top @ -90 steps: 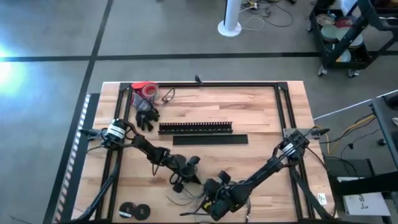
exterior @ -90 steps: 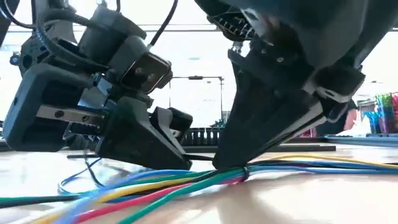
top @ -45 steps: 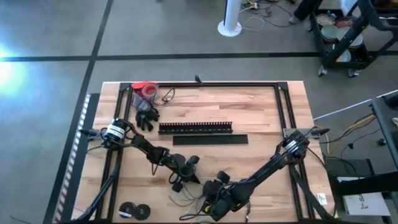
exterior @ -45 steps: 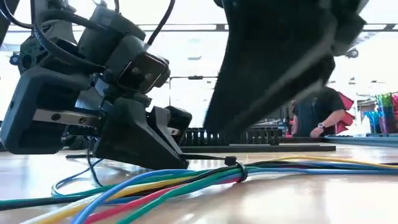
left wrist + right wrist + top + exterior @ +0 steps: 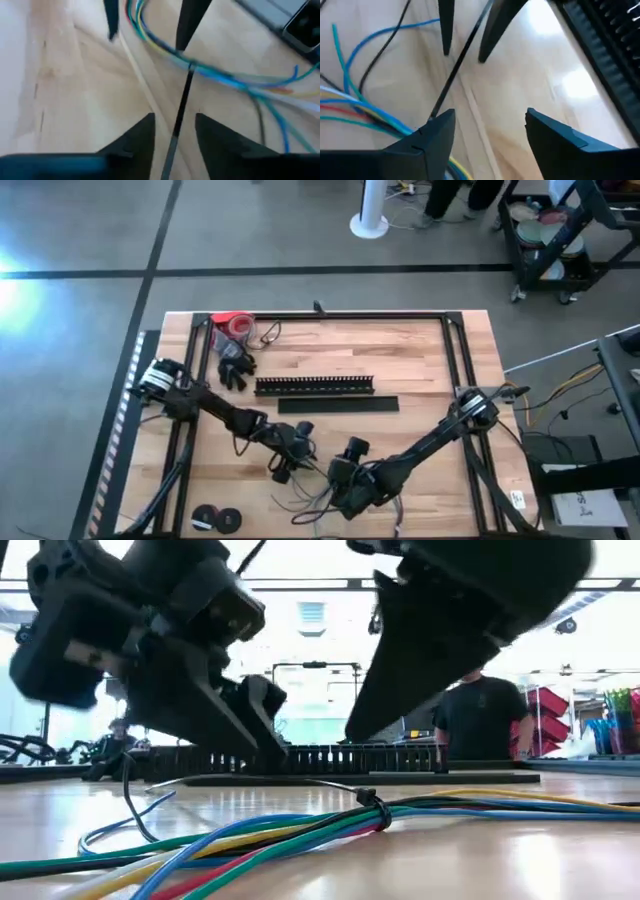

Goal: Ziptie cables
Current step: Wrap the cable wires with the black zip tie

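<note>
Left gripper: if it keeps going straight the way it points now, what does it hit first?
Likely the zip tie tail running between the open left gripper fingers, then the cables it cinches; the right gripper sits just beyond. Depth is unclear.

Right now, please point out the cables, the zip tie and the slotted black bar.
cables [image 5: 250, 838], low view, middle of the coloured bundle.
zip tie [image 5: 372, 803], low view, its head.
slotted black bar [image 5: 314, 385], high view, its middle.

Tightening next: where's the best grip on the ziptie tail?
Likely the free end of the ziptie tail, away from the cables. It runs straight off the bundle, just above the table, between the left end effector fingers; come along its length.
</note>
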{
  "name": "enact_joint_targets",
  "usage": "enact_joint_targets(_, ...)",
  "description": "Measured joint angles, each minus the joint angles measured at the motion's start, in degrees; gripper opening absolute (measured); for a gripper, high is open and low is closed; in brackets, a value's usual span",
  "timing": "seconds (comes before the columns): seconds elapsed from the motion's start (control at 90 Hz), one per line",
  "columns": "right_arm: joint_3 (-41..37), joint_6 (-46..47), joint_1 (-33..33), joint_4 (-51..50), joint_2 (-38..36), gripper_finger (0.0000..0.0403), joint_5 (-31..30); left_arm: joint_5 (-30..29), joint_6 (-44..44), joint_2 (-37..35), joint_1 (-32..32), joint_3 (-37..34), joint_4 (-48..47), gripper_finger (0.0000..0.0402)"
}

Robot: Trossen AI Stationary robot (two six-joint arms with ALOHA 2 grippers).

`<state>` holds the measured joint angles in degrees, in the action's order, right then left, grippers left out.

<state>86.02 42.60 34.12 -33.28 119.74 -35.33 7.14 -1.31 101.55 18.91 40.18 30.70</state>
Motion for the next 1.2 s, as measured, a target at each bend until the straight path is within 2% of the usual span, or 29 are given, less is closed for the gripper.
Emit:
enact_joint_targets(0.211, -3.15, 2.57, 2.03, 11.40, 0.43, 0.0187, 0.89, -2.19, 1.97, 1.84, 1.05, 2.91, 1.47, 0.0152)
enact_joint_targets(0.378, -3.19, 6.61, 2.65, 11.84, 1.27, 0.0177, 0.22, -2.16, 2.28, 8.22, 1.14, 8.11, 1.80, 0.0130)
enact_joint_targets(0.556, -3.24, 8.87, 2.69, 12.90, 3.52, 0.0152, 1.17, -1.73, 2.29, 13.22, 1.14, 10.61, 1.23, 0.0090)
enact_joint_targets(0.756, -3.06, 10.41, 1.75, 12.60, 3.80, 0.0104, 1.41, 0.91, 2.35, 13.21, 1.16, 10.69, 1.18, 0.0015)
enact_joint_targets(0.822, -2.76, 10.41, 1.20, 12.58, 3.80, 0.0085, 3.59, 0.95, 2.72, 12.97, 1.25, 10.69, 1.27, 0.0005)
enact_joint_targets(0.922, -2.32, 10.43, -0.06, 12.57, 3.80, 0.0060, 9.05, 0.98, 2.22, 12.78, 1.29, 10.69, 1.20, 0.0014)
enact_joint_targets(1.044, -2.24, 10.92, -1.23, 12.46, 3.80, 0.0042, 11.20, 0.94, 1.94, 12.69, 1.22, 10.69, -0.12, 0.0019)
enact_joint_targets(1.2, -2.17, 10.83, -2.57, 12.40, 3.27, 0.0034, 13.70, 0.89, 1.45, 13.83, 1.23, 10.71, 0.02, 0.0004)
